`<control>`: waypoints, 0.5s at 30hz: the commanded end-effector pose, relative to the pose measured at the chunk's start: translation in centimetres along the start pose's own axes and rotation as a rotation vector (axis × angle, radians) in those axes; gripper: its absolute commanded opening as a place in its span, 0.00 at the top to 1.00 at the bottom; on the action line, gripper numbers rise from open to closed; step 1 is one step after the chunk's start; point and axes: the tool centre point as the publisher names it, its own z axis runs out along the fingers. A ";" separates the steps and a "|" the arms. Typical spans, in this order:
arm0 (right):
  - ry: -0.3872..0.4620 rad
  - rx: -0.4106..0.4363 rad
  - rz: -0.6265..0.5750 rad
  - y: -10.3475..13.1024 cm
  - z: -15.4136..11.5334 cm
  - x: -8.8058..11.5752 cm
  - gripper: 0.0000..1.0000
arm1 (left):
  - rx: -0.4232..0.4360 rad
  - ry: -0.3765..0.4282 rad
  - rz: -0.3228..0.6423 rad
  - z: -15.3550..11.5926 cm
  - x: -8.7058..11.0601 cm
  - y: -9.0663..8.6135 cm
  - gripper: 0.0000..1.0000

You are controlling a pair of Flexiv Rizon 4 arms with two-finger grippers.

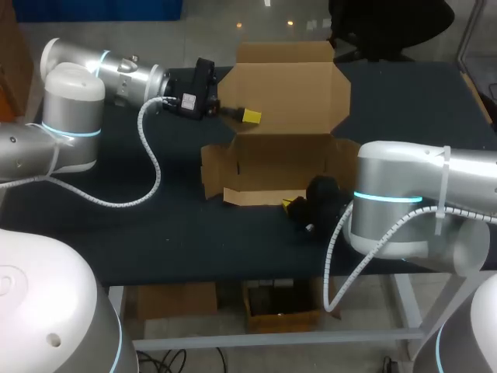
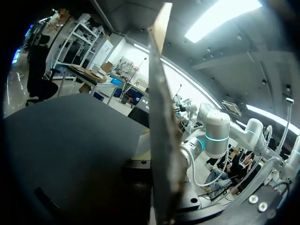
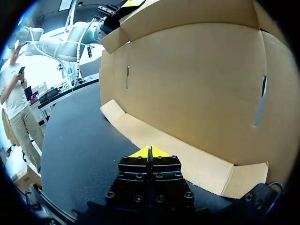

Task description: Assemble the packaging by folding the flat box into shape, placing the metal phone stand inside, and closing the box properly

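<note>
Dark table [image 1: 155, 233], cardboard box [image 1: 287, 93] standing open

One cardboard box [image 1: 287, 93], one left tool [image 1: 250, 116], one right tool [image 1: 289, 204], one table [image 1: 155, 233].

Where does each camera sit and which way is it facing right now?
Head view: above and behind, looking down on the table and box; left pincer at its raised lid, right pincer by its front wall.
Left wrist view: on the left arm, looking along a box panel edge-on; own pincer mostly hidden.
Right wrist view: low over the table, facing the box front; own pincer shut.
Shared: head and right wrist views both show the left pincer.
</note>
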 end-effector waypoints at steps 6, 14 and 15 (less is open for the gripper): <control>0.002 0.000 0.000 -0.5 0.6 -0.4 1.00 | -0.020 -0.014 0.026 0.3 1.3 1.2 1.00; 0.002 0.000 0.000 -0.5 0.6 -0.4 1.00 | -0.030 -0.026 0.062 0.4 2.3 2.2 1.00; 0.002 0.000 0.000 -0.5 0.6 -0.4 1.00 | -0.027 -0.028 0.073 0.4 2.4 2.3 1.00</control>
